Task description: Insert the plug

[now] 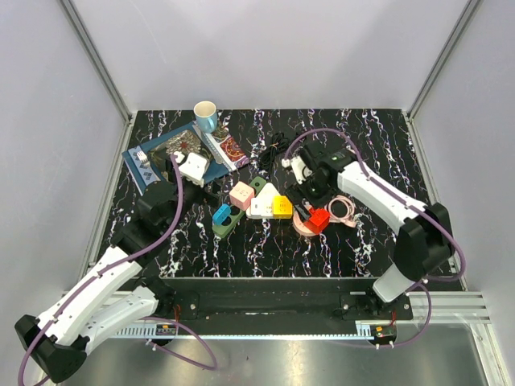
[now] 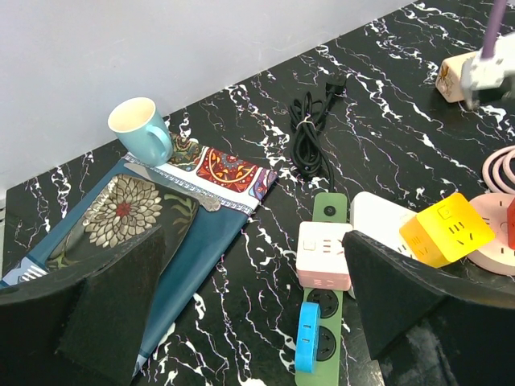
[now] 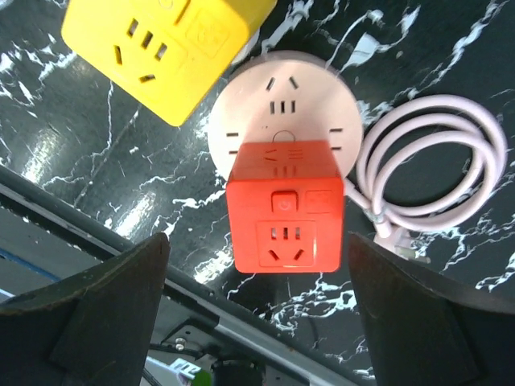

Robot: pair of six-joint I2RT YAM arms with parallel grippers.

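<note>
A red cube plug (image 3: pixel 286 217) sits on the near part of a round pink socket (image 3: pixel 278 96); both also show in the top view, the plug (image 1: pixel 319 219) and the socket (image 1: pixel 303 226). My right gripper (image 3: pixel 257 322) is open, its fingers (image 3: pixel 100 318) standing wide on either side of the red cube without touching it; in the top view it (image 1: pixel 310 201) hovers just behind the cube. My left gripper (image 2: pixel 249 322) is open and empty over the table beside a green power strip (image 2: pixel 330 211) that carries a pink cube (image 2: pixel 324 256) and a blue plug (image 2: pixel 306 338).
A yellow cube (image 1: pixel 282 207) and a white strip (image 1: pixel 260 207) lie between the arms. A pink coiled cable (image 3: pixel 438 169) lies right of the socket. A cup (image 1: pixel 206 115), a blue book with a patterned cloth (image 1: pixel 157 161) and a black cable (image 1: pixel 278 145) lie at the back. The table's front rail (image 3: pixel 121 233) is well to the near side of the right gripper.
</note>
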